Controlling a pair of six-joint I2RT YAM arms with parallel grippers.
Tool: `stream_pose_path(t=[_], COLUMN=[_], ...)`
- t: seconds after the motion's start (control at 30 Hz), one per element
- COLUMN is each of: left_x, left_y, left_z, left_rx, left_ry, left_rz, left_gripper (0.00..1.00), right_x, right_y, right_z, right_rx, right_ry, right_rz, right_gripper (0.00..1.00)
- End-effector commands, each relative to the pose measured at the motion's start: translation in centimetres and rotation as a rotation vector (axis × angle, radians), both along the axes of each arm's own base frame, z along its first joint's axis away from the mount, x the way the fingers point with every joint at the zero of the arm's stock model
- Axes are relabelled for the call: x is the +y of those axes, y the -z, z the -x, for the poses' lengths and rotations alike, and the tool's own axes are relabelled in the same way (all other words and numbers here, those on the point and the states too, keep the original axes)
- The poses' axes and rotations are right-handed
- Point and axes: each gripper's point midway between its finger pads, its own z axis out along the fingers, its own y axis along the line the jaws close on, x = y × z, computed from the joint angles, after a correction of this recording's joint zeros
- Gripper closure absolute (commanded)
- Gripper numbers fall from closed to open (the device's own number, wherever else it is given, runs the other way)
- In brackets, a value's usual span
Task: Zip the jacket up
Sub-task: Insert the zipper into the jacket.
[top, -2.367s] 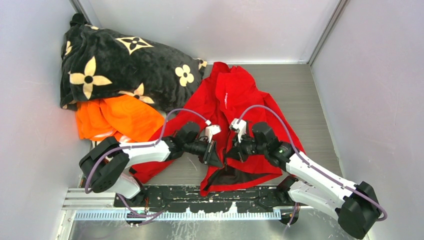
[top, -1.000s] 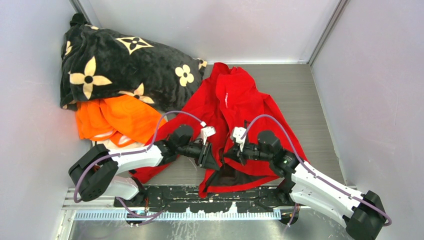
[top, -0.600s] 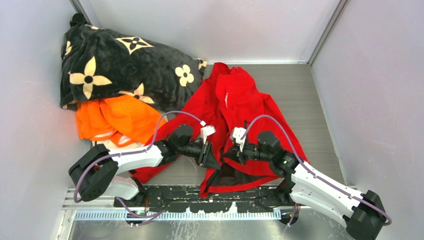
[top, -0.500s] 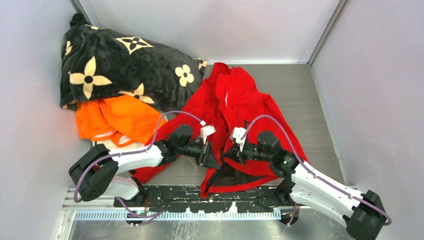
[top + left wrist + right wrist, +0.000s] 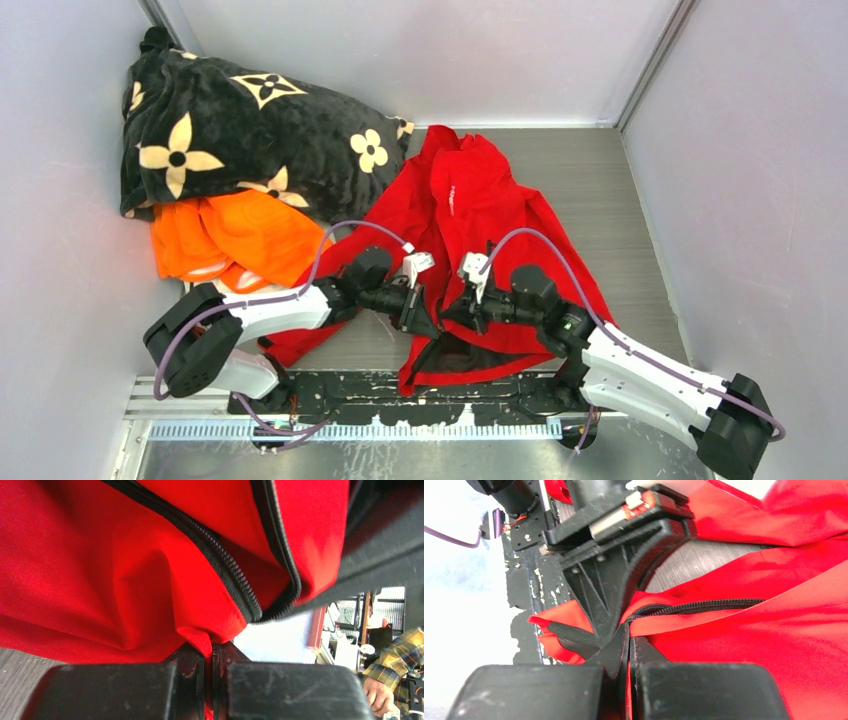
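jacket (image 5: 480, 200) lay unzipped mid-table (image 5: 600, 170), hem at near edge | left gripper (image 5: 212, 652) clamped red hem below zip teeth (image 5: 220, 560) | right gripper (image 5: 629, 635) clamped facing hem | step: joining zip ends, likely best held taut, level, close together

Colour notes from my feed. The jacket (image 5: 500, 210) is bright red and unpatterned, with a small white logo (image 5: 452, 198), black zip teeth (image 5: 220, 565) and a dark brown-black lining (image 5: 468, 352). The blanket (image 5: 230, 130) is black with cream flower motifs. The orange garment (image 5: 235, 235) is plain. The counter (image 5: 600, 180) is grey with fine streaks. The left claw (image 5: 212, 665) and right claw (image 5: 629, 650) are both matt black and scuffed. The left arm (image 5: 270, 308) and right arm (image 5: 640, 365) have white links and black joints. Cables (image 5: 545, 240) are purple.
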Motion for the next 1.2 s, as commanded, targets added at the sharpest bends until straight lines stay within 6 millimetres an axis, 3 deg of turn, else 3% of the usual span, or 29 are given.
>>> stream_pose_path(t=[0.0,0.17,0.3,0.33,0.43,0.5,0.63,0.7,0.8,0.93,1.17], left_x=[-0.6,-1.4,-0.4,-0.2,0.0,-0.2,-0.5,-0.4,-0.5,-0.9,-1.0], left_y=[-0.3,-1.2,-1.2,-1.1,-0.8,-0.4,0.2,0.4,0.9,0.9,0.6], left_z=[-0.3,1.5,3.3,3.5,3.8,3.7,3.5,3.5,3.2,3.0,3.1], left_rx=[-0.01,-0.002,0.019,0.022,0.032,0.046,0.054,0.06,0.066,0.104,0.122], left_ry=[0.032,0.113,0.174,0.179,0.205,0.211,0.209,0.206,0.188,0.173,0.173], left_rz=[-0.024,0.023,0.036,0.034,0.02,0.005,-0.007,-0.017,-0.034,-0.026,-0.014], left_gripper=[1.0,1.0,1.0,1.0,1.0,1.0,1.0,1.0,1.0,1.0,1.0], right_x=[2.6,-0.3,-4.5,-4.9,-3.4,-1.7,-0.2,-0.1,-0.4,-1.2,-2.0], right_y=[-5.9,-4.6,-3.7,-3.4,-3.1,-4.0,-5.7,-5.3,-3.1,-1.1,-0.2], right_z=[-1.0,-6.7,-9.1,-8.8,-6.5,-5.1,-4.6,-4.2,-3.2,-2.4,-1.2], right_rx=[-0.057,-0.064,-0.043,-0.039,0.016,0.043,0.011,0.002,-0.01,-0.04,-0.085], right_ry=[0.044,0.393,0.557,0.554,0.416,0.31,0.233,0.203,0.143,0.093,0.006], right_rz=[-0.162,-0.074,0.016,0.031,-0.001,-0.067,-0.143,-0.134,-0.067,0.023,0.112], right_gripper=[0.99,0.99,0.99,0.99,0.99,0.99,0.99,0.99,0.99,0.89,0.67])
